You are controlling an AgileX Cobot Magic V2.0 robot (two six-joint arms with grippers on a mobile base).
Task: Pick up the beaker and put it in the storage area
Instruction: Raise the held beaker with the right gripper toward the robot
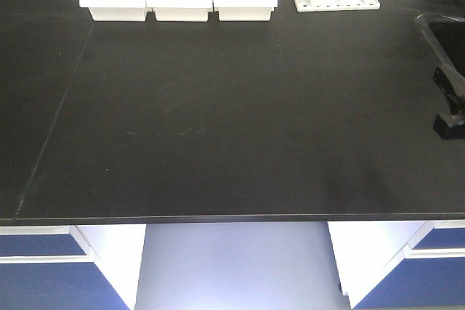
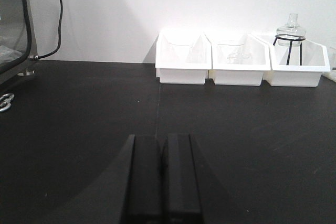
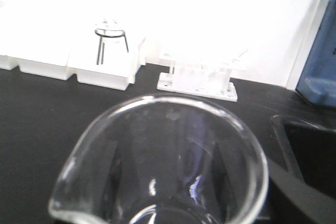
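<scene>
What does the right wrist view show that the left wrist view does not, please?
Only the right wrist view shows the beaker close up, the test-tube rack and the sink rim. Only the left wrist view shows the left gripper, its fingers pressed together, and a black cable hanging down the wall. Both show the black benchtop, the white bins and the flask on its wire stand.
</scene>
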